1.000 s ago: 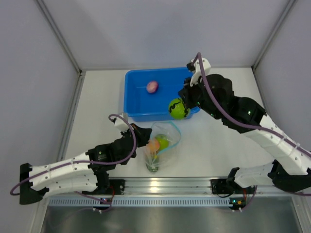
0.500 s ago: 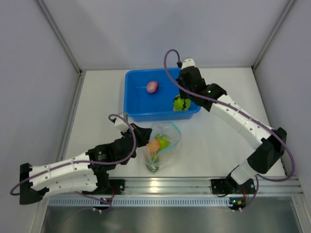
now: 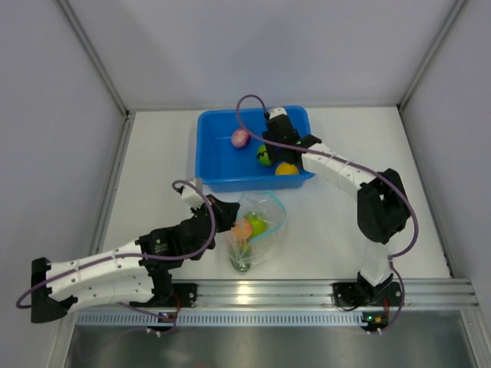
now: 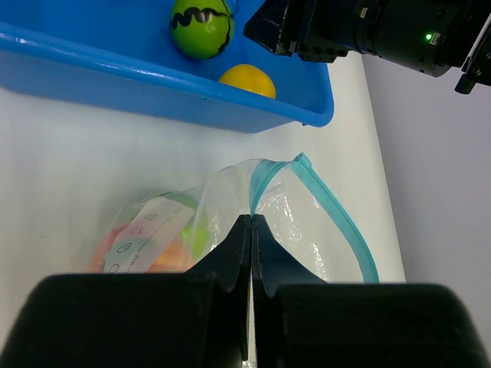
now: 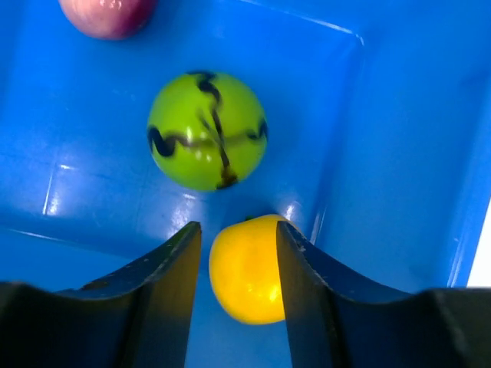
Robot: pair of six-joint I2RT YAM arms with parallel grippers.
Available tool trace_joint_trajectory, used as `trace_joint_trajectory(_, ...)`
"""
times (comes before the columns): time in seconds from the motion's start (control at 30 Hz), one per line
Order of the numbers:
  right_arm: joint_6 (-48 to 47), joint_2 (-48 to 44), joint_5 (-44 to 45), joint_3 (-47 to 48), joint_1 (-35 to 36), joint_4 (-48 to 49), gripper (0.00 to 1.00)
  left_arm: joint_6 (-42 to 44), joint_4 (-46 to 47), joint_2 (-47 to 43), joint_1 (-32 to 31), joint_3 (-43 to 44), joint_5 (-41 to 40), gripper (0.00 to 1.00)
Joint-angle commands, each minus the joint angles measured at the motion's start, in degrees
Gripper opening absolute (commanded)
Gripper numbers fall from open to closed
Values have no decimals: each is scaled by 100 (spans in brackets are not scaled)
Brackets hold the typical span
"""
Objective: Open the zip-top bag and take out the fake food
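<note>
Left arm point(image 3: 100, 276) and right arm point(image 3: 337, 165): white shells, black joints.
Each arm is built of rounded white segments linked by black joint housings, with a thin purple cable point(image 3: 249, 97) looping alongside. The left gripper point(image 4: 251, 230) and right gripper point(image 5: 234, 230) have smooth matte-black wedge fingers. A small green light point(image 4: 427, 36) glows on the right arm's dark wrist housing.

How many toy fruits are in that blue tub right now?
3 in the blue tub: a pink one left of centre, a green striped one in the middle, a yellow one near the front right corner. The right arm may hide more.
</note>
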Motion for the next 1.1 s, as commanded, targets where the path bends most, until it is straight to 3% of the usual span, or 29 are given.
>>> trace_joint_trajectory(0.0, 26, -210, -99, 359, -72, 312, 46, 165, 118, 32, -22, 259, -23, 0)
trace_joint_trajectory(0.33, 324, -1571, -950, 474, -54, -602, 58, 86, 119, -56, -22, 250, -93, 0)
trace_joint_trajectory(0.57, 798, -2844, -2777, -113, 60, -1218, 57, 68, 119, 14, -22, 373, -40, 0)
trace_joint_trajectory(0.8, 1124, -3743, -2947, -1055, 787, -1051, 56, 33, 119, 120, -22, 470, -49, 0)
trace_joint_trajectory(0.97, 1826, -4068, -1893, -1844, 1535, -395, 53, -20, 118, 59, -22, 435, -58, 0)
trace_joint_trajectory(1.07, 2249, -4078, -1874, -2276, 1878, 29, 50, -28, 119, -47, -22, 400, -49, 0)
